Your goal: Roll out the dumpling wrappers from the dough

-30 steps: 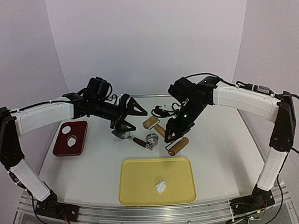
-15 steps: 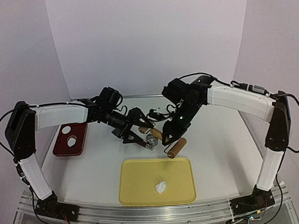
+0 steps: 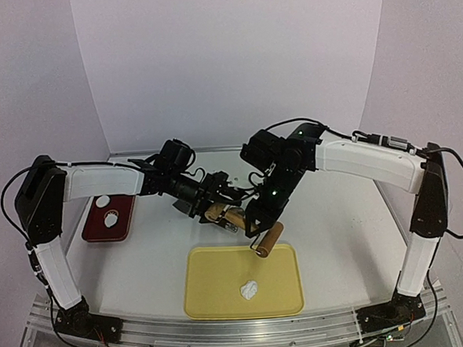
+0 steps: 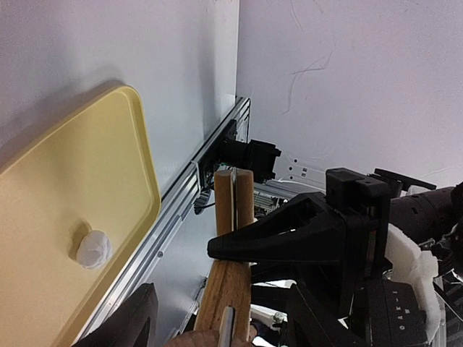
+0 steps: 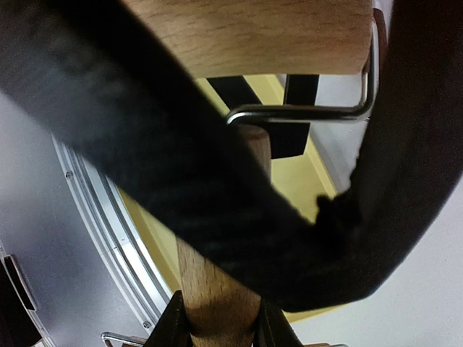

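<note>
A wooden roller with a drum at each end hangs over the table's middle. Its lower drum (image 3: pixel 268 237) is above the far edge of the yellow tray (image 3: pixel 212 300). My right gripper (image 3: pixel 254 218) is shut on the roller's handle (image 5: pixel 217 285). My left gripper (image 3: pixel 217 202) is open, with its fingers on either side of the roller's upper end (image 4: pixel 230 289) and a gap on the left. A white dough lump (image 3: pixel 249 289) lies on the yellow tray. Two dumpling wrappers (image 3: pixel 103 201) lie on the red tray (image 3: pixel 94 233).
The red tray sits at the table's left. The yellow tray (image 4: pixel 87 173) lies near the front rail (image 4: pixel 188 188). A blurred black shape crosses most of the right wrist view. Both arms crowd the table's middle.
The right gripper carried the roller forward and left, toward the yellow tray. The left arm reached right to the roller's upper end, and its jaws narrowed around it.
</note>
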Action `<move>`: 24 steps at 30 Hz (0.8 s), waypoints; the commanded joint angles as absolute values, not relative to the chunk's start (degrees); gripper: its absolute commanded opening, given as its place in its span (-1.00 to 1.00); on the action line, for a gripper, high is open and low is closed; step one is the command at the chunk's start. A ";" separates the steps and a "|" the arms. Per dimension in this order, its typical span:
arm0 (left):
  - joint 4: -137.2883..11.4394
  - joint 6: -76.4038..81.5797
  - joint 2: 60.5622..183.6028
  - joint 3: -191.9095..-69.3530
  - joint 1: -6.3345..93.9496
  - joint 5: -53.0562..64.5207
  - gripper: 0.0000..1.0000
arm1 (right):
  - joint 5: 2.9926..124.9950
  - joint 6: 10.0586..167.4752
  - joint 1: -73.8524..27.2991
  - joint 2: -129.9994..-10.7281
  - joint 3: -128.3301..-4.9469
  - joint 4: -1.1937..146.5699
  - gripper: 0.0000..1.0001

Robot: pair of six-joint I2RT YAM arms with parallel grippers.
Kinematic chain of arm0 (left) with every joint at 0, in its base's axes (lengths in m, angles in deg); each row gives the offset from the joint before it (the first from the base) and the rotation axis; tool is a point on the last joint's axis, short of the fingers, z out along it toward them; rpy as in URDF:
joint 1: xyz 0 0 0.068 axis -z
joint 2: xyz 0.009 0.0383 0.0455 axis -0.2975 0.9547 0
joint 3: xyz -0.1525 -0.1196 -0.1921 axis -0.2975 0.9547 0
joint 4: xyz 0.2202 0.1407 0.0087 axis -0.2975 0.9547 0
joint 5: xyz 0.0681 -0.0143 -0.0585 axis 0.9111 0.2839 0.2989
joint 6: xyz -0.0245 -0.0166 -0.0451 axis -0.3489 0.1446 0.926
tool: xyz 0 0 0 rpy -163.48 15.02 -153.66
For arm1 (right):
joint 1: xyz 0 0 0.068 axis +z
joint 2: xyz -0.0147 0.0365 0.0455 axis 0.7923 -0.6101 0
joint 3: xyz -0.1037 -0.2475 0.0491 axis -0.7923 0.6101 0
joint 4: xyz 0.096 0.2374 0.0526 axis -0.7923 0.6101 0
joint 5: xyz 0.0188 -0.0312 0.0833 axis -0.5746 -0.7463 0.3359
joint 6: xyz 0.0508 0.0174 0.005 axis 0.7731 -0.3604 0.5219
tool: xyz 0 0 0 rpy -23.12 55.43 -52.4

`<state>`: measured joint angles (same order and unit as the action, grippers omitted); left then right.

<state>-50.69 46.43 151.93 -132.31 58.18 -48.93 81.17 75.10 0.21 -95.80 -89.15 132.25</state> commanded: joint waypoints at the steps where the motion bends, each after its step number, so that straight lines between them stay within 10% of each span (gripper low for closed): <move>1: -53.29 46.38 151.16 -130.59 58.35 -53.49 0.25 | 79.46 74.04 1.06 -95.73 -91.62 132.51 -1.00; 15: -49.86 43.55 150.46 -129.94 59.06 -56.05 -0.04 | 75.55 74.13 2.90 -96.65 -93.48 132.39 -1.00; 24: -51.34 44.61 150.30 -129.59 59.06 -54.96 -0.99 | 70.88 75.70 3.51 -97.02 -93.65 131.97 -1.00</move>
